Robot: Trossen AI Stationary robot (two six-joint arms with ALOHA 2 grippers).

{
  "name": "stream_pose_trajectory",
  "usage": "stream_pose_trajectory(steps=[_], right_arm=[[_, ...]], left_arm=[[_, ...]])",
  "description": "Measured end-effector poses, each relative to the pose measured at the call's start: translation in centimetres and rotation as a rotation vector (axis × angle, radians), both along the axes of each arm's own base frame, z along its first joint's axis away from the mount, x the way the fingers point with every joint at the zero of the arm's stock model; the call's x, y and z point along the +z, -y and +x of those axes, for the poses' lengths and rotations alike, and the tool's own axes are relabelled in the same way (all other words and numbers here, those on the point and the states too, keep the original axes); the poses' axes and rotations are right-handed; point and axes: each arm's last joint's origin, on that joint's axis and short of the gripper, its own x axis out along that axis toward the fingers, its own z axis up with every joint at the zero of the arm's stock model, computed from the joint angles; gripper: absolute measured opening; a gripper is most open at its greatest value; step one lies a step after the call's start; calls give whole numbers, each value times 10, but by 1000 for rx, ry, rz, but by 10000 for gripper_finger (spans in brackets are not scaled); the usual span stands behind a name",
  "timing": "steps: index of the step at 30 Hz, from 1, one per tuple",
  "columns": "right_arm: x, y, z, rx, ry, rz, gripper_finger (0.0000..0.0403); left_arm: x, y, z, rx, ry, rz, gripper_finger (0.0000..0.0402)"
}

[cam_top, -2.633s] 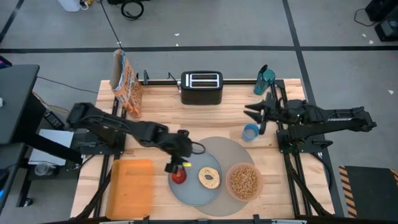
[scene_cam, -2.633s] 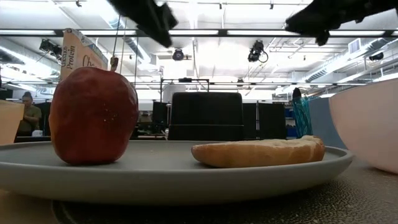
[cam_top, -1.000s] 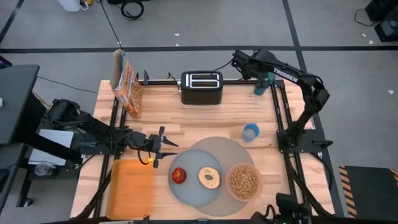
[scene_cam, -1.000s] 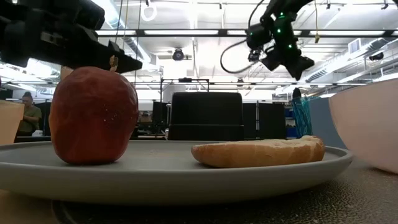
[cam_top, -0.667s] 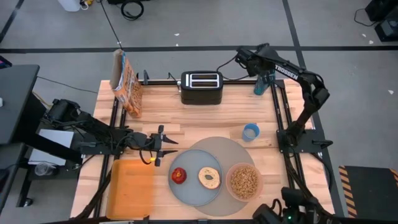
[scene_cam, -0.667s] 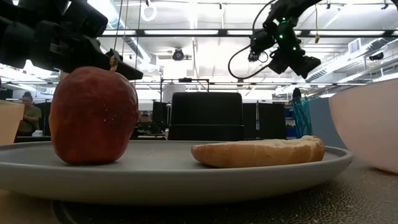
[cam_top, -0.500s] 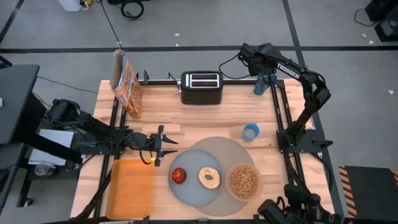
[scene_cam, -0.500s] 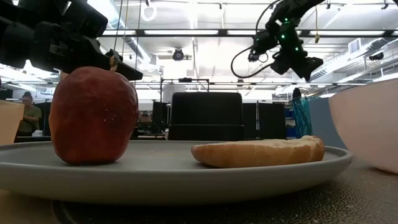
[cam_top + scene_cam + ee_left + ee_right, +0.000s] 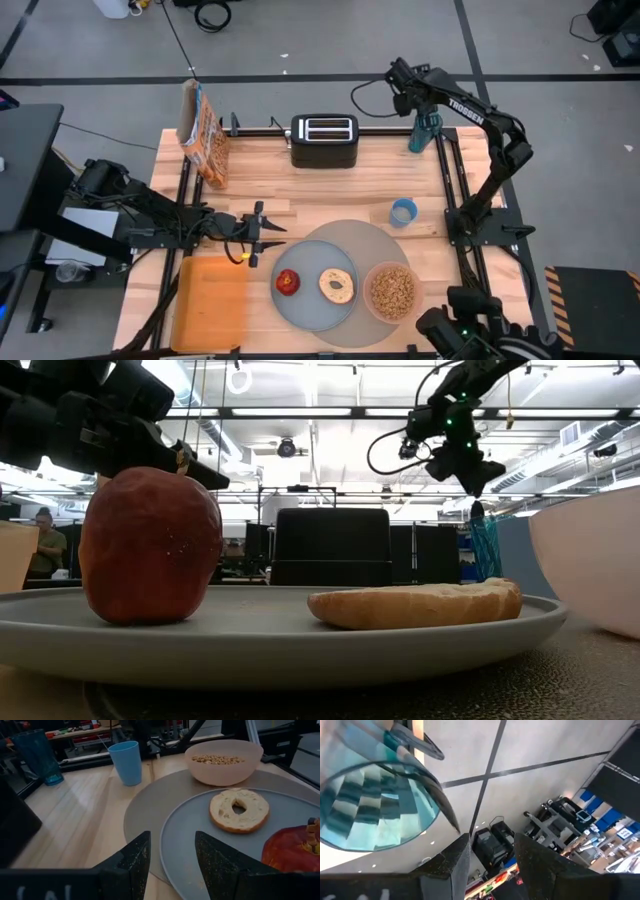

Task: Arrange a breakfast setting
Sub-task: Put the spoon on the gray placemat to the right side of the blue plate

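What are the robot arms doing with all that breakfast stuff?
They are setting out breakfast. On the grey mat sits a plate with a red fruit and a bagel, and beside it a pink bowl of cereal. The right claw is up at the far corner by the teal tumbler, holding nothing. The left claw, open and empty, waits near the orange tray.

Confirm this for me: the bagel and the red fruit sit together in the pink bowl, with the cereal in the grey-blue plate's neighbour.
Not quite. The bagel and red fruit sit together on the grey-blue plate, not in the pink bowl. The bowl beside it holds only the brown cereal. The high view shows this.
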Motion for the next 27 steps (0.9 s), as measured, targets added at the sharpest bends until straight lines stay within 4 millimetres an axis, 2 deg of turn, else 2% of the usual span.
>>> stream_pose_trajectory(steps=[13,27], right_arm=[[0,-3,0,14,56,54,159],[10,-14,3,-39,-26,-94,147]], left_arm=[[-1,0,0,3,-10,-9,162],[-1,0,0,3,-10,-9,162]])
